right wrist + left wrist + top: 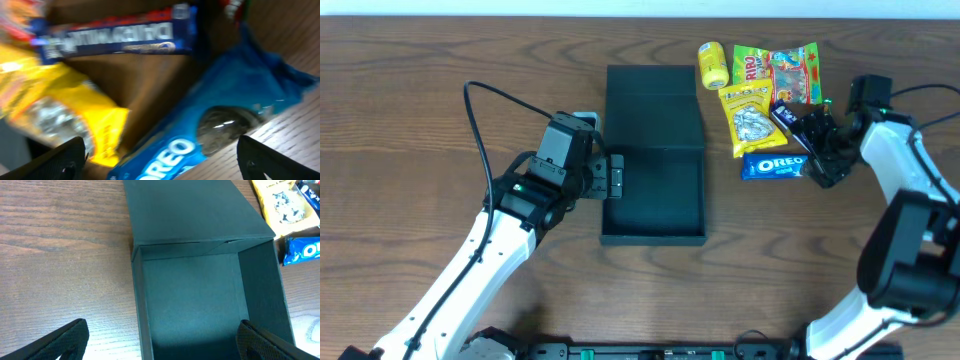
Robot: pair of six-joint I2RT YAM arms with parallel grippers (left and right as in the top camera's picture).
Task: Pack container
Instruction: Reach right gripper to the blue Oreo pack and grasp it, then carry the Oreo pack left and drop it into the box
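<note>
The container is a dark green-black box, open, its flap lid lying flat behind it; the inside looks empty in the left wrist view. My left gripper is open, its fingers well above the box's left wall. My right gripper is open just above the right end of a blue Oreo packet, which fills the right wrist view. Beside it lie a yellow seed packet, a dark blue bar and a gummy bag.
A yellow can lies behind the snacks, right of the lid. The snack pile sits between the box and my right arm. Bare wooden table lies left of the box.
</note>
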